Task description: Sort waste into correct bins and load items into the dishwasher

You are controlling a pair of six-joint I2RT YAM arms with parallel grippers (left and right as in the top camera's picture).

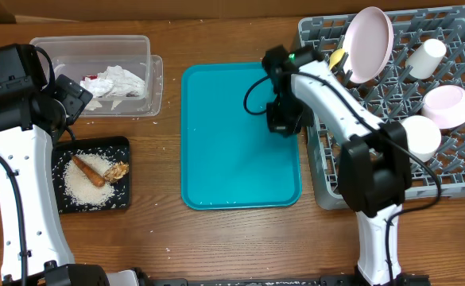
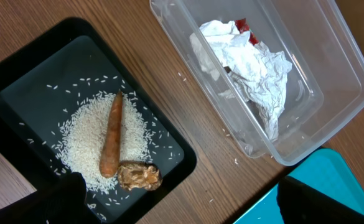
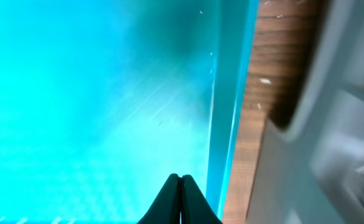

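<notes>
1. Closest to the lens, the right gripper (image 3: 182,186) hangs low over the teal tray (image 3: 76,93) near its right rim, jaws pressed together on nothing.
2. Sorting and loading look finished, so I judge the step in hand to be backing this arm away. Lift straight up first. The dish rack (image 3: 350,124) stands just right of the tray, across a thin strip of table (image 3: 256,93), so a sideways swing could clip its wall.
3. Keep the jaws closed while rising, so neither finger catches the tray rim.
4. Left gripper (image 2: 182,202) hovers with jaws spread wide and empty, above the gap between the black tray (image 2: 20,74) and the clear tub (image 2: 356,81). It can stay put.
5. Inside the tub lie the crumpled white napkin (image 2: 250,68) and the dark-red wrapper (image 2: 242,26), the wrapper partly under the napkin.
6. On the black tray, the orange carrot-like stick (image 2: 112,140) lies on a bed of white rice (image 2: 82,140), its lower tip touching the brown crumbly chunk (image 2: 139,176). Stray grains dot the wood.
7. Grey, latticed and pegged, the rack fills the far right. It holds 5 items: pink plate (image 1: 367,44) tilted on edge, white cup (image 1: 427,57), pink bowl (image 1: 447,106), whitish bowl (image 1: 420,137) and yellow spoon (image 1: 338,57) beside the plate.
</notes>
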